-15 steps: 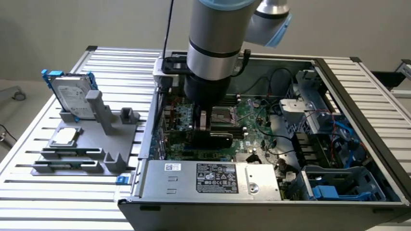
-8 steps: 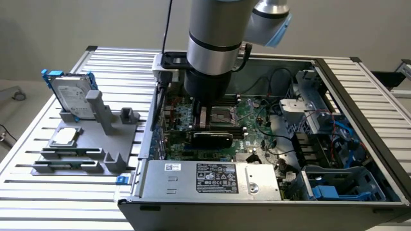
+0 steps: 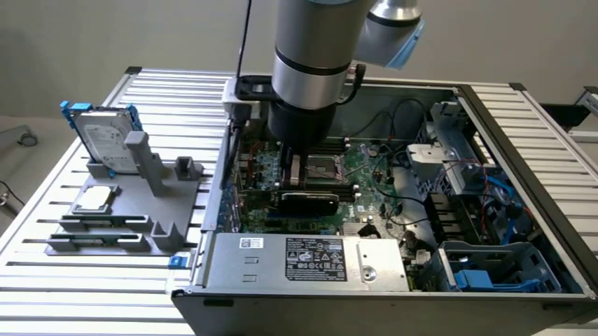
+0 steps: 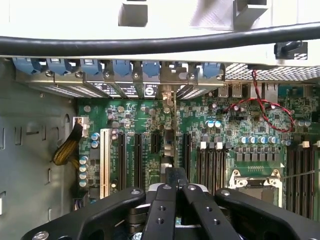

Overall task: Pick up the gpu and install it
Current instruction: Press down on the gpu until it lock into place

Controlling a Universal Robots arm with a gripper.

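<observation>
Looking at the ext. view, we saw the arm (image 3: 313,63) pointed straight down into the open PC case (image 3: 523,133), which sat on the slatted metal table (image 3: 56,287). The gpu (image 3: 309,204) was right under the arm, inside the case. Its black rounded shroud showed low over the green mobo (image 3: 374,168), approx. mid-board. We couldn't tell whether the card's edge touched a slot or was just above it.

In the wrist view the fingers (image 4: 161,210) were drawn narrow, their black links meeting with nothing between them, so we read them as closed and empty. Beyond them lay the mobo w/ its long black expansion slots (image 4: 137,160), one white slot (image 4: 105,162) and the CPU socket (image 4: 252,182). A row of blue clips (image 4: 122,67) ran along the case's rear wall, w/ a looped red wire (image 4: 270,110) nearby. A thick black cable (image 4: 150,45) crossed that view.

At the case's near end in the ext. view sat the silver PSU (image 3: 309,260), w/ a blue drive bay (image 3: 491,269) toward the ext. view's right. Outside the case, on the ext. view's left, a grey fixture (image 3: 154,210) stood on the table. An HDD in a blue frame (image 3: 98,136) stood upright in it & a small square silver CPU chip (image 3: 94,199) lay flat on it, both well apart from the gpu.
</observation>
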